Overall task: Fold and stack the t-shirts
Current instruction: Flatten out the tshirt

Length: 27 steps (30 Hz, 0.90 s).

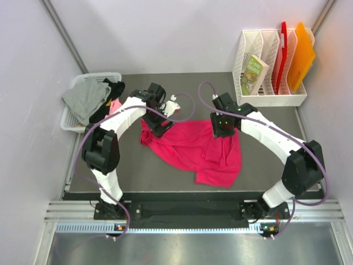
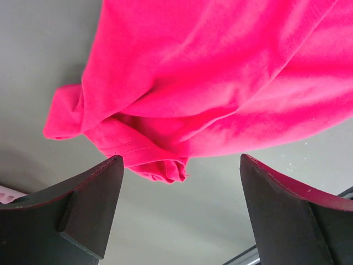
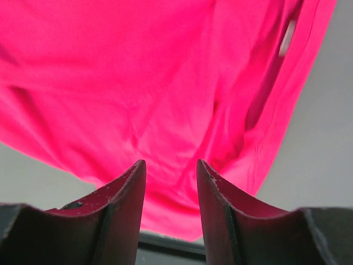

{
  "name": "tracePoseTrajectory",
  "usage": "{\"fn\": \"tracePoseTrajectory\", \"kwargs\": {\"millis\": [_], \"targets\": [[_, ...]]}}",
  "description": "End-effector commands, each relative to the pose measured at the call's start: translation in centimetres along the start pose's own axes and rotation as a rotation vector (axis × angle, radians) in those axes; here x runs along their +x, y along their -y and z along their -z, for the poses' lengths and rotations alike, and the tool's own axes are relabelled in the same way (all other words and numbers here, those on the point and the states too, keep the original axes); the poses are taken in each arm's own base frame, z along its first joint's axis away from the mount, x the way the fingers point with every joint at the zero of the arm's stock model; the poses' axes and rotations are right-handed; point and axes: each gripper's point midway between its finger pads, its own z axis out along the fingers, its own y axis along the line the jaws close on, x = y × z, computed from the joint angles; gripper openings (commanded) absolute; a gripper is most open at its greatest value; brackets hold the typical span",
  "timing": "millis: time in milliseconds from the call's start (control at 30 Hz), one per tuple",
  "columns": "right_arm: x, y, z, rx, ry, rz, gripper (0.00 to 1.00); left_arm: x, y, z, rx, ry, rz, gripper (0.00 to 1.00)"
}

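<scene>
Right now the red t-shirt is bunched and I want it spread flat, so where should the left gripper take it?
I'd pinch the hemmed corner poking out of the red t-shirt, coming straight down with the left gripper. It lies alone on bare table between the open fingers; elsewhere the cloth is layered.

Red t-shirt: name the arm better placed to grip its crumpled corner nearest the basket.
Left, probably. The left hand is wide open, with the crumpled corner of the red t-shirt just ahead of it. The right hand, less open, is over the shirt's far side.
</scene>
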Motion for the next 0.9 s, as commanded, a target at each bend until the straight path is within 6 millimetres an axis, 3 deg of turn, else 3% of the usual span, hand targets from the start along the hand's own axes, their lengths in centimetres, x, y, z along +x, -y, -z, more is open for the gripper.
{"fn": "tracePoseTrajectory", "kwargs": {"millis": [0,233,467,667,867], "targets": [[1.9,-0.2,0.2,-0.034,-0.050,-0.037,0.42,0.2,0.1,-0.5,0.027,0.001,-0.001,0.90],[3.9,-0.9,-0.3,-0.065,-0.124,0.007,0.45,1.1,-1.7,-3.7,-0.015,-0.050,0.010,0.90],[6.1,-3.0,-0.5,-0.150,-0.226,0.076,0.46,2.6,-2.9,-6.2,-0.011,-0.101,0.046,0.88],[7.9,-3.3,-1.8,-0.154,-0.284,0.103,0.44,4.6,-3.8,-6.2,-0.014,-0.124,0.075,0.78],[8.8,-3.0,-3.5,-0.137,-0.315,0.107,0.43,4.4,-3.5,-4.8,-0.010,-0.097,0.078,0.66]]}}
